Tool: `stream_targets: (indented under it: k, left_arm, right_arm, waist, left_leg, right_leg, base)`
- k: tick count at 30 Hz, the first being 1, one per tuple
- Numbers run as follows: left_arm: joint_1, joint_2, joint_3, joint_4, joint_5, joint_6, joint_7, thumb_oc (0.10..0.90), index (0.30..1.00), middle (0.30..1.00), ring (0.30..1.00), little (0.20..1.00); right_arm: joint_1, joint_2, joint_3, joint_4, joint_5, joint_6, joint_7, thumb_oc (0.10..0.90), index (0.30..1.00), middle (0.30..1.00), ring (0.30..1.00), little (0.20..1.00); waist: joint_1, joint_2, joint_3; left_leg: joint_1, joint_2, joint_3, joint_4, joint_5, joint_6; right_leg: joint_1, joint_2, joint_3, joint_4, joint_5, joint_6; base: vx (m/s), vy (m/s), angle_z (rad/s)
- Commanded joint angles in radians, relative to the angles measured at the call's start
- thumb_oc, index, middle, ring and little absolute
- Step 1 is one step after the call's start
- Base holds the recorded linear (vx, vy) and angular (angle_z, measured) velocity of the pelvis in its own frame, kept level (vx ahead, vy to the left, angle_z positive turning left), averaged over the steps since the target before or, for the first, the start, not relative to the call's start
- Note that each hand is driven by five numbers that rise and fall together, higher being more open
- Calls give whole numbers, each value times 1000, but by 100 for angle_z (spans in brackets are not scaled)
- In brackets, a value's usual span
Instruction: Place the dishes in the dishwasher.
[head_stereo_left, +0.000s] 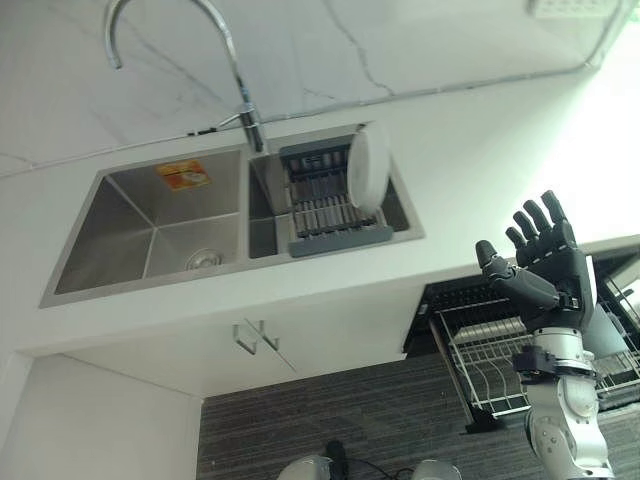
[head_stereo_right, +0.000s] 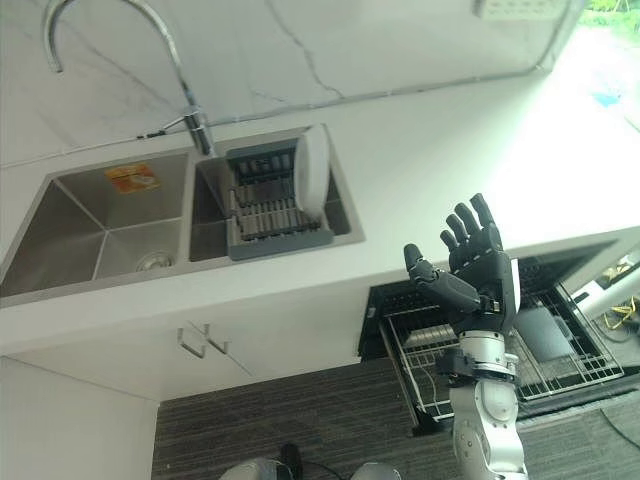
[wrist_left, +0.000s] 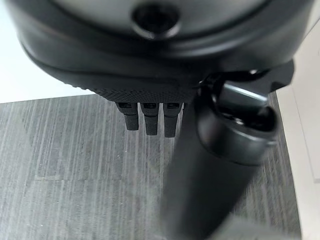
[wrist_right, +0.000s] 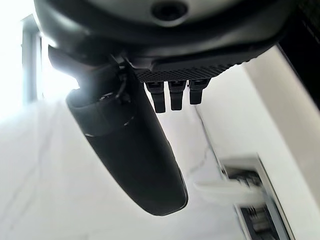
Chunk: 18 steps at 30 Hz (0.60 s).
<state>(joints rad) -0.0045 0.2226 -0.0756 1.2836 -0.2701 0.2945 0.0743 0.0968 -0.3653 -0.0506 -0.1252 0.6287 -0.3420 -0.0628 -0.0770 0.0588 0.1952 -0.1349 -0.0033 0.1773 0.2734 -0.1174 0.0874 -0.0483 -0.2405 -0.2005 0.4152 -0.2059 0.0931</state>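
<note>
A white plate (head_stereo_left: 368, 167) stands on edge in a grey dish rack (head_stereo_left: 325, 205) that sits in the right-hand basin of a stainless double sink (head_stereo_left: 150, 225), set into a white countertop (head_stereo_left: 480, 150). The plate leans at the right end of the rack, touching its ribs, and the rest of the rack's slots are bare. On the back wall of the left basin is an orange and yellow sticker (head_stereo_left: 183, 176); its print is too small to read. A round drain (head_stereo_left: 203, 259) lies in the floor of that basin, and a curved chrome faucet (head_stereo_left: 180, 40) rises from the deck between the two basins, in front of a white marbled wall (head_stereo_right: 330, 40). Below the counter, to the right, the dishwasher (head_stereo_right: 400, 300) is open and its wire lower rack (head_stereo_right: 560, 360) is pulled out over the grey striped floor (head_stereo_left: 380, 420); a pale dish-like object (head_stereo_right: 545, 330) lies in it, too unclear to name. The right hand (head_stereo_right: 478, 262) is raised in front of the counter edge, well apart from the plate, fingers straight and spread, thumb out, grasping nothing. The left hand (wrist_left: 150, 117) hangs above the floor, its fingers relaxed and its grip empty. White cabinet doors with two metal handles (head_stereo_left: 255, 338) sit under the sink.
</note>
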Motion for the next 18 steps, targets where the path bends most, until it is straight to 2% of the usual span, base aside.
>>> stream_targets:
  k: [1,3,5,7,12,14,17,18]
  left_arm:
    - [42,8,21,-13,-64,26,24,800,900,900,900,900]
    - [49,-3,35,-4,-71,16,27,800,900,900,900,900]
    - [51,-4,40,-6,-74,2,45,800,900,900,900,900]
    - [61,-6,43,-10,-62,-1,44,800,900,900,900,900]
    - [82,-19,36,-11,-22,-17,50,800,900,900,900,900]
    - [81,-15,39,-6,-10,-19,45,800,900,900,900,900]
    - [89,-15,41,7,-10,-19,31,800,900,900,900,900]
    - [89,-15,41,8,-11,-19,31,800,900,900,900,900]
  right_arm:
    - [-129,-41,-32,-96,-20,-86,42,800,900,900,900,900]
    - [-136,-53,-16,-83,-12,-108,61,800,900,900,900,900]
    - [-137,-65,-15,-86,-10,-111,50,800,900,900,900,900]
    - [-141,-69,-13,-84,-6,-103,46,800,900,900,900,900]
    - [-136,-77,-16,-84,1,-91,65,800,900,900,900,900]
    - [-135,-81,-22,-90,-7,-101,44,800,900,900,900,900]
    - [-142,-94,-54,-95,-31,-127,-61,800,900,900,900,900]
    - [-143,-94,-55,-95,-34,-129,-65,800,900,900,900,900]
  waist:
    - [8,4,-18]
    - [21,-22,-14]
    - [25,-38,-14]
    - [41,-47,-27]
    - [49,-56,-39]
    - [49,-58,-51]
    - [47,-60,-63]
    - [46,-59,-65]
  left_leg:
    - [-6,49,-28,27,-120,-40]
    - [-13,34,-19,27,-115,-50]
    - [-17,19,-28,27,-115,-49]
    - [-23,21,-17,27,-114,-56]
    - [-33,32,-21,27,-114,-72]
    - [-47,41,-20,27,-106,-80]
    - [-33,43,-23,27,-115,-89]
    - [-37,43,-23,27,-111,-89]
  right_leg:
    - [22,108,-59,-115,46,30]
    - [-37,111,-58,-115,25,22]
    - [-51,120,-26,-115,13,17]
    - [-60,104,-53,-115,13,23]
    - [-44,117,-45,-115,-12,18]
    - [-43,122,-46,-115,-18,14]
    - [-26,126,-40,-115,-34,10]
    - [-31,127,-41,-115,-30,9]
  base:
    - [-73,-11,-4]
    - [-106,-82,-42]
    - [-68,-124,-27]
    - [-48,-95,6]
    - [-24,-81,14]
    - [10,-55,4]
    - [43,-28,12]
    - [49,-2,14]
